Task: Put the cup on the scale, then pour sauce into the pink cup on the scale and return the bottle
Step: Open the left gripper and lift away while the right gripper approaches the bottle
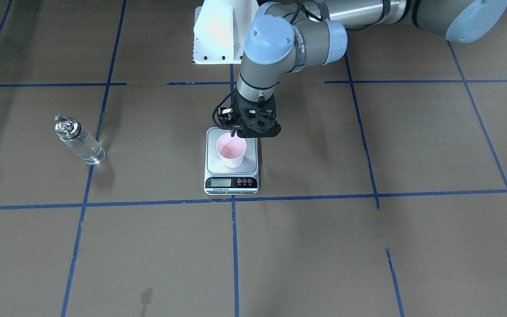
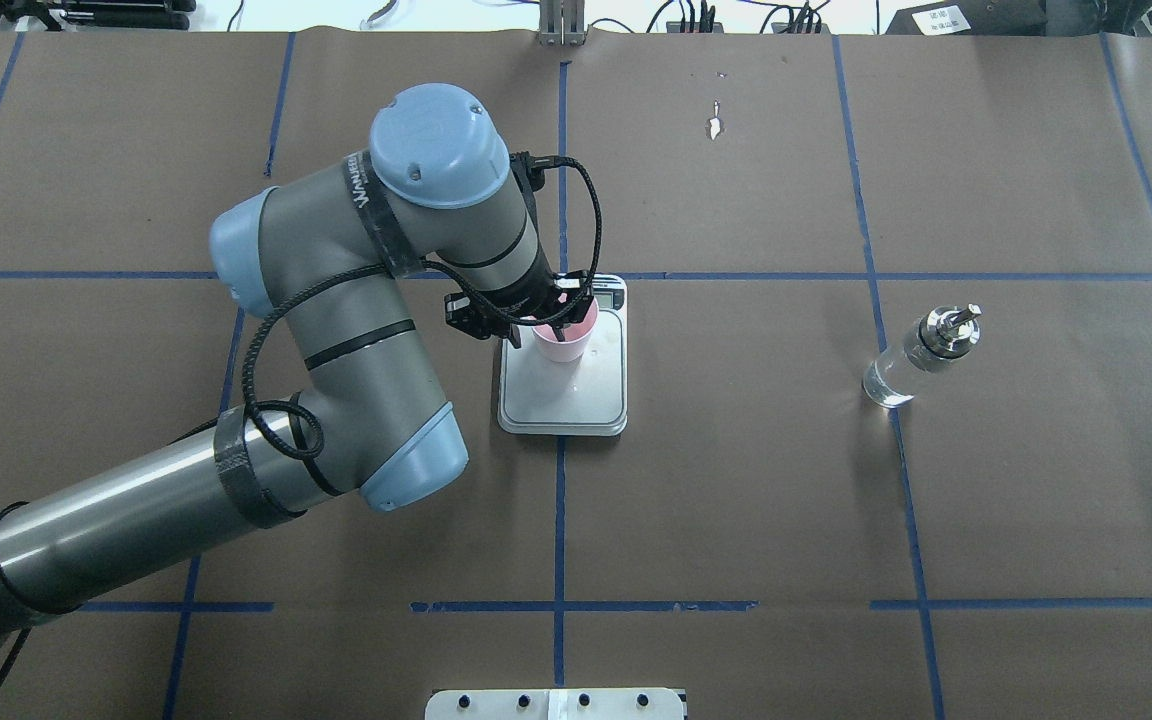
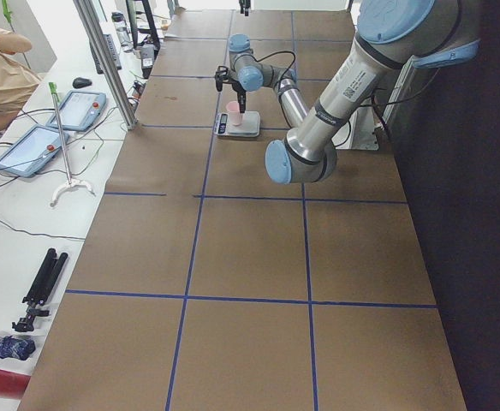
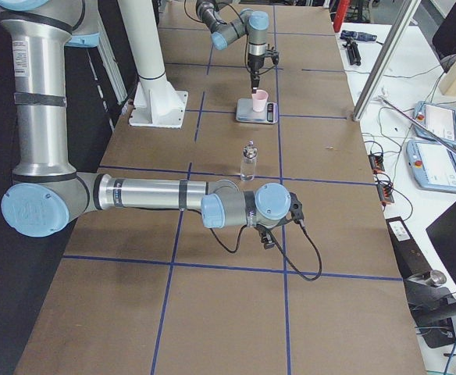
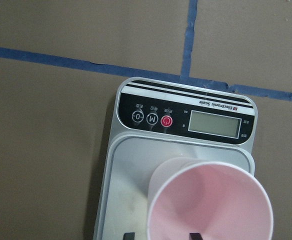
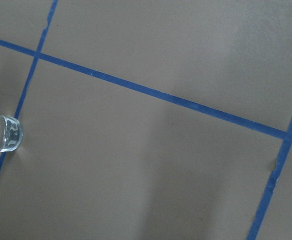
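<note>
The cup (image 1: 232,152) stands upright on the scale (image 1: 213,149), its long axis vertical and its pink mouth facing straight up. It sits on the silver platform toward the end that carries the display strip. The scale lies flat with its long axis running near to far; the display and buttons are at the far end, away from the robot. The left gripper (image 5: 162,235) hangs over the near side of the cup's rim with its fingers spread. In the left wrist view one fingertip (image 5: 128,235) shows outside the cup wall and the other inside the mouth, neither clearly pressing the paper (only the very tips show, cut off by the bottom edge). The cup's near rim is cut off there too, and no reading can be made out on the display. The bottle (image 2: 921,355) stands upright on the brown table well off to the right of the scale, with its silver pourer on top. Which way the small spout turns is too fine to tell. The sauce (image 1: 87,152) is clear, and its level is hard to make out through the glass. The right gripper (image 4: 268,234) shows only in the right side view, near the bottle, and it is spread wide open. Its wrist camera catches just the bottle's base at the left edge.
</note>
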You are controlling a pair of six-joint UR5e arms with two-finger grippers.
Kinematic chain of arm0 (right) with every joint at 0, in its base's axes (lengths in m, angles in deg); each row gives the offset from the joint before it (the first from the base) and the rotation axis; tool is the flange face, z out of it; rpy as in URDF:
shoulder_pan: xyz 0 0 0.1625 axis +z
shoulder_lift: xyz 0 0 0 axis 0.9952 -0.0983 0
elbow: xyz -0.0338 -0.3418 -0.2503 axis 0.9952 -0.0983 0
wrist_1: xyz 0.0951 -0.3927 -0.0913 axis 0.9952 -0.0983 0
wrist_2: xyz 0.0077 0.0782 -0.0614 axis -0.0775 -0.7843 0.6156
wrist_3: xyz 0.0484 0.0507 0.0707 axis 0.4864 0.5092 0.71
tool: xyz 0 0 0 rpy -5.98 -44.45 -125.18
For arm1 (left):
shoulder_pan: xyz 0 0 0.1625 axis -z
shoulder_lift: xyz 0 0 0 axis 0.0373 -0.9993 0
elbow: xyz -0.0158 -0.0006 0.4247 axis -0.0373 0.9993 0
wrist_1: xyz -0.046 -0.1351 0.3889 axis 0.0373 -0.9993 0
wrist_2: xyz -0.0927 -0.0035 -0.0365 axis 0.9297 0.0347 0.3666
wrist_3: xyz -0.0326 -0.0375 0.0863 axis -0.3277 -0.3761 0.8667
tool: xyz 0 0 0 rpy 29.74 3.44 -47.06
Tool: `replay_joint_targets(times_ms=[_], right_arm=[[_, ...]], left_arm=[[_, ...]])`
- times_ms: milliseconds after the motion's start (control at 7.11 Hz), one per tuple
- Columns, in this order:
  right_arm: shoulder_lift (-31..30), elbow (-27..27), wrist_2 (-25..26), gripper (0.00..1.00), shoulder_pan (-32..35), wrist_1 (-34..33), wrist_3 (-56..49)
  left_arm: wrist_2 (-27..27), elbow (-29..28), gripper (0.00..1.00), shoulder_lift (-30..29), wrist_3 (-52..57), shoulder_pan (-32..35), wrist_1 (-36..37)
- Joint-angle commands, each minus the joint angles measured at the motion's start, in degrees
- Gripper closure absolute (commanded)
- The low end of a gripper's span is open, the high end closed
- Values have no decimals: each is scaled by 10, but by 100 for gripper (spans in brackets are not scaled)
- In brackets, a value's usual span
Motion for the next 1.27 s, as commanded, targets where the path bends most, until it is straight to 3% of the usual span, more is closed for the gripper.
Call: replay_joint_targets(times_ms=[0,141,422,563,985,1126], right_arm=[[-4,5,-18,0,-36,73,68],[-14,9,-10,0,-74,188,186],[-63,7,93,0,-205,530,488],[-78,7,137,0,-254,596,514],[-101,77,155,0,-320,605,664],[-102,97,231,0,-376,606,725]], left_arm=[[-1,167,36,88,3,32,-1],[-1,162,36,89,3,40,-3],[-2,163,36,88,2,51,-3],[-2,163,36,89,2,54,-3],[-10,162,34,89,0,55,-3],[-10,163,34,88,0,55,-3]])
